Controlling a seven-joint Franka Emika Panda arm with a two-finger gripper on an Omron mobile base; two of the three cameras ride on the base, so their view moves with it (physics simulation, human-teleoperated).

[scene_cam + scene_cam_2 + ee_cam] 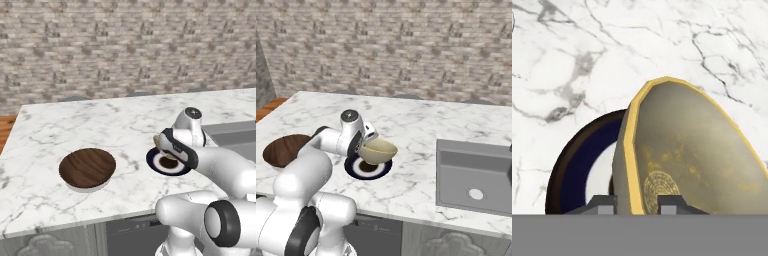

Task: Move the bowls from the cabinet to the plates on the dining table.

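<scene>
The pincer is clenched on the rim of the yellow bowl, holding it tilted just above the navy plate, which sits near the front edge of the marble counter. To do this step well, the robot should probably level the bowl, centre it over the plate, lower it until its base rests flat, and only then let go. One bowl is visible: the yellow one. The brown plate, resting farther along the front edge, is empty, its pale underside barely showing beneath. That makes two plates.

Kitchen, marble counter, sink, brick wall
</scene>
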